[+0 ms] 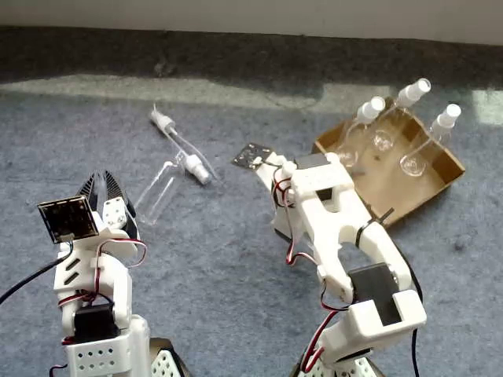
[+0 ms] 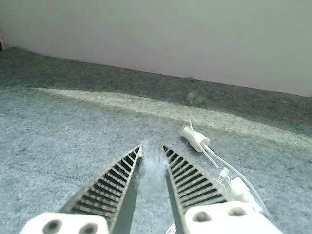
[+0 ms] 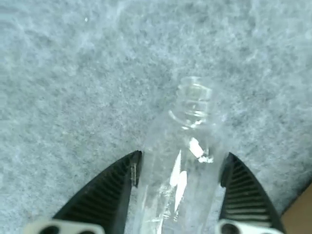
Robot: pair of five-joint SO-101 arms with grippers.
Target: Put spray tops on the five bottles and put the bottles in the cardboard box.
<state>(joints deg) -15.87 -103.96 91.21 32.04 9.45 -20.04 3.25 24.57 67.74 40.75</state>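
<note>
Your right claw [image 3: 179, 163] is closing on an uncapped bottle [image 3: 192, 112], neck pointing ahead of it. Your left claw [image 2: 152, 148] is empty, jaws slightly apart, and a spray top [image 2: 194, 138] lies just ahead. Capping looks like the step in hand, so grasp that top next.

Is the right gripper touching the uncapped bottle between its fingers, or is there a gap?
There is still a small gap. The right wrist view shows both fingers of the right gripper closing around the uncapped bottle, a small gap still left.

White printed arms [image 1: 338, 220], black servos [image 1: 377, 287], red and black cables [image 1: 292, 243]; left tool [image 2: 152, 148], right tool [image 3: 180, 158] black, ribbed.
</note>
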